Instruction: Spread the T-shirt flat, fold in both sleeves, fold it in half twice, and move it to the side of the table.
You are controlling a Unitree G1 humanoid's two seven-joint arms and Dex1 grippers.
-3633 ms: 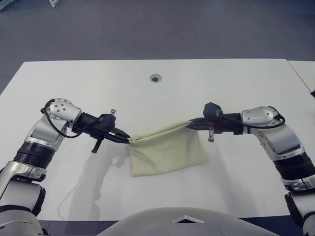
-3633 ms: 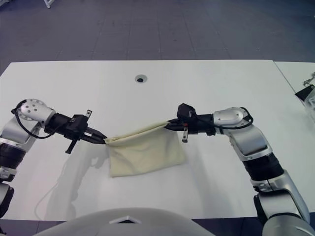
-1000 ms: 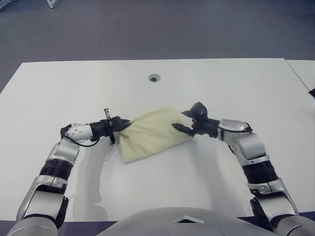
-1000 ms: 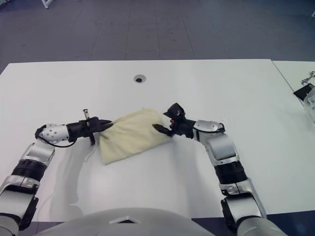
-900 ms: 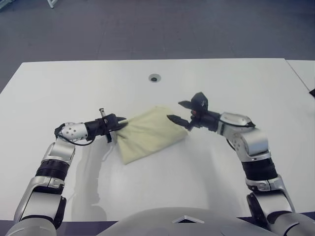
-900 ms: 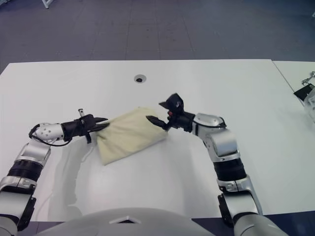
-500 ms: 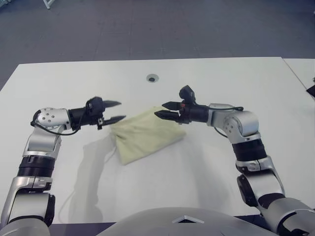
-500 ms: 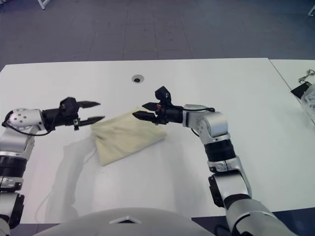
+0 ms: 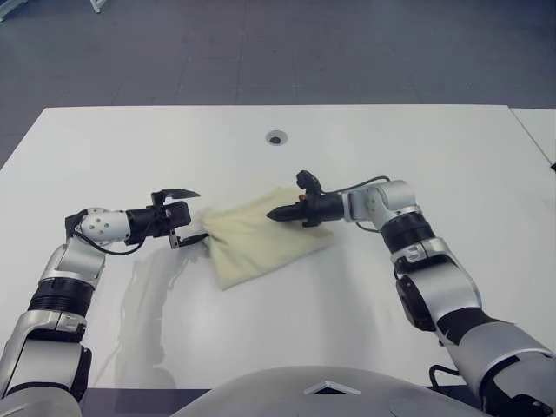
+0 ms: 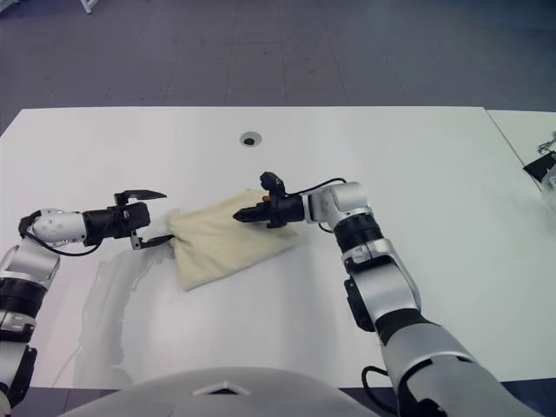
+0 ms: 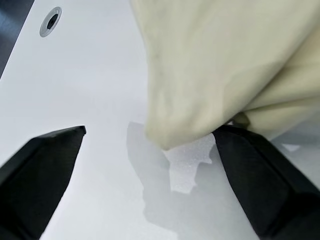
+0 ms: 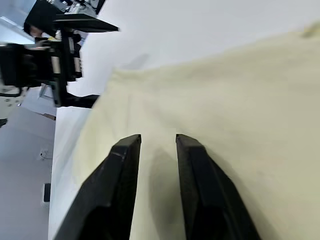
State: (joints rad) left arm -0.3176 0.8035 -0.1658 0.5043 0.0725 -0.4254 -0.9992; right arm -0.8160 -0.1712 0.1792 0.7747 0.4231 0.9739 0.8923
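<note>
The pale yellow T-shirt [image 9: 261,245] lies folded into a small rectangle on the white table [image 9: 417,148], a little left of centre. My left gripper [image 9: 200,215] is open at the shirt's left corner. In the left wrist view its black fingers [image 11: 45,165] stand wide apart, with the cloth's corner [image 11: 165,135] between them and the right-hand one touching the cloth. My right gripper [image 9: 271,214] lies low over the shirt's far right part. Its fingers [image 12: 122,170] are drawn close together, almost parallel, with flat cloth [image 12: 240,115] under them.
A round cable hole [image 9: 276,137] sits in the table beyond the shirt. Bare tabletop stretches to the left, right and front of the shirt. Dark floor lies past the far edge.
My left gripper has come down to the shirt's left corner, still open. The right gripper's fingers have closed together and now lie over the shirt.
</note>
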